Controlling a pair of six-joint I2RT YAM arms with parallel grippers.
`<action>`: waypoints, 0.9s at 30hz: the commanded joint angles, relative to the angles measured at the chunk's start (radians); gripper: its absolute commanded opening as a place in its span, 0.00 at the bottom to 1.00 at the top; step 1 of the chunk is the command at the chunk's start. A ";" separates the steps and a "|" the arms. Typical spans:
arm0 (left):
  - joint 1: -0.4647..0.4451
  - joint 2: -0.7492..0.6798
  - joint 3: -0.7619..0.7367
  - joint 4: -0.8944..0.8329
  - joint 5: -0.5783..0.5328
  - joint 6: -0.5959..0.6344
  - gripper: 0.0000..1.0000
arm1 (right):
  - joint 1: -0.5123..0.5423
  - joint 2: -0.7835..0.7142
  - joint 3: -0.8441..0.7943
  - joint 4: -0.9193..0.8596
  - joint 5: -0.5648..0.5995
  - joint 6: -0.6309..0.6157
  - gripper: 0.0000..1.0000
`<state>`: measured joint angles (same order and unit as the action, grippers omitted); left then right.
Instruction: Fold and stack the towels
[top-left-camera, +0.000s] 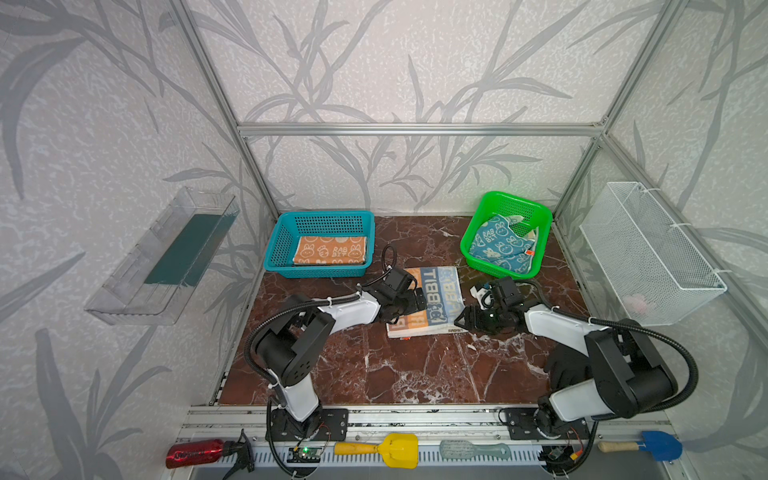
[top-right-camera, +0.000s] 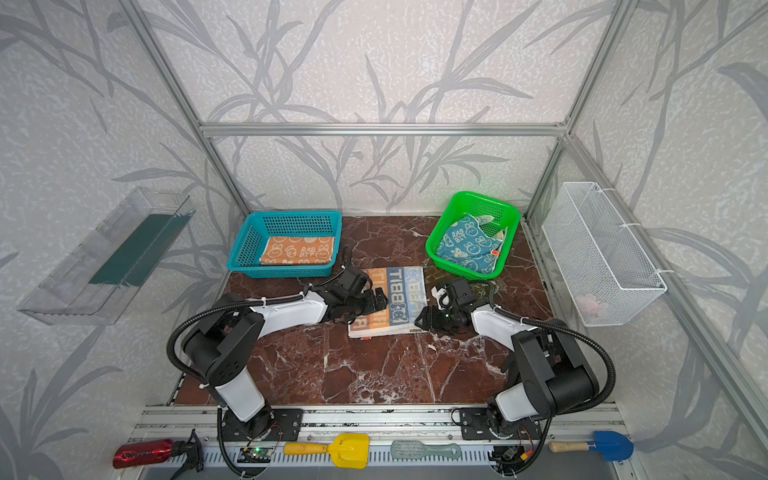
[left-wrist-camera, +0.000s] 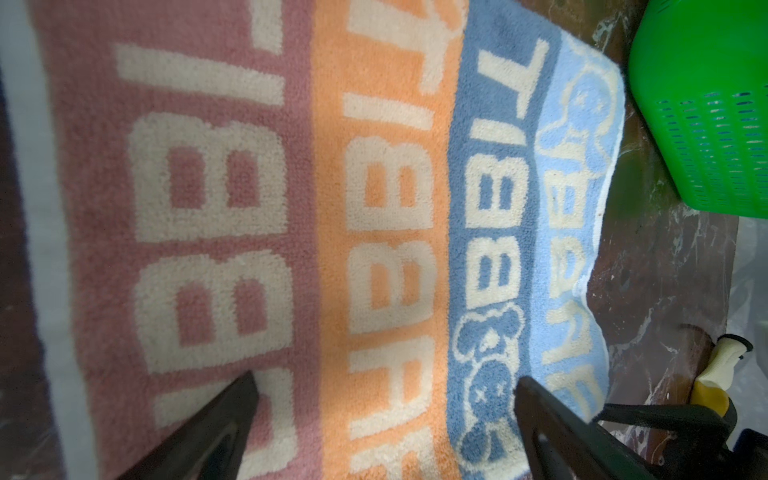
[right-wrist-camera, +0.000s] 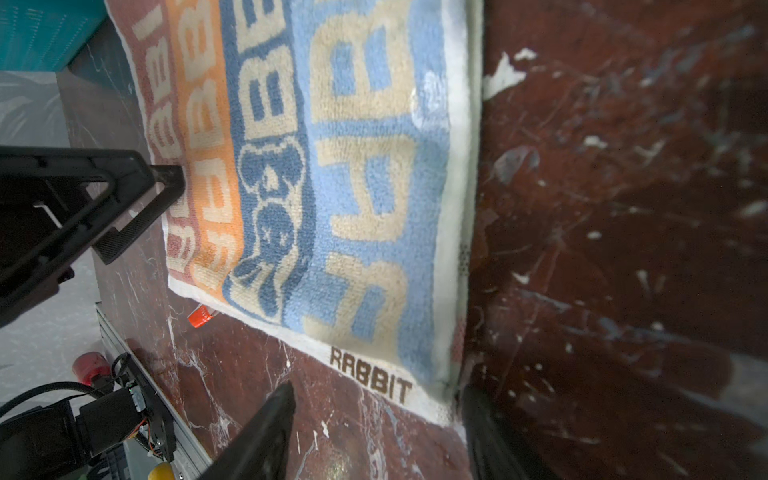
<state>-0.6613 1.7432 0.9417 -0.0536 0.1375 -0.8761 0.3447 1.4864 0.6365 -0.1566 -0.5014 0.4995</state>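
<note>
So the striped towel (top-left-camera: 436, 299) is lying flat on the marble table (top-left-camera: 395, 374), dead centre in both top views. It's looking close to square, so there's no real long axis. The stripes and the RABBIT letters are running from the upper part of the frame down to the lower, leaning a touch left.

It's terry, so I'm guessing light, soft and floppy, grippy rather than slippery, and nothing breakable. Corners and the white hem are looking like the spots to pinch, two at once or it'll be sagging.

The right gripper (right-wrist-camera: 378, 399) is straddling the labelled corner with its jaws partway apart, not clamping anything that I can see. The left gripper (left-wrist-camera: 384, 384) is gaping wide over the pink and orange stripes, holding nothing.

Further out, the orange towel (top-left-camera: 330, 249) is sitting folded in the teal basket (top-left-camera: 282, 243) at upper left. The teal-blue towel (top-left-camera: 500, 249) is lying crumpled in the green basket (top-left-camera: 536, 212) at upper right.
</note>
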 joint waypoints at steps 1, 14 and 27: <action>-0.003 0.033 -0.038 -0.005 0.006 -0.025 0.99 | -0.003 0.011 0.009 0.025 -0.005 -0.004 0.55; -0.003 0.029 -0.045 -0.021 -0.016 -0.008 0.99 | -0.003 -0.037 0.014 -0.040 0.058 -0.028 0.24; -0.003 0.028 -0.052 -0.030 -0.025 -0.003 0.99 | -0.003 -0.016 0.053 -0.072 0.132 -0.063 0.18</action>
<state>-0.6617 1.7432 0.9295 -0.0257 0.1280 -0.8722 0.3447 1.4708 0.6552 -0.2039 -0.3981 0.4603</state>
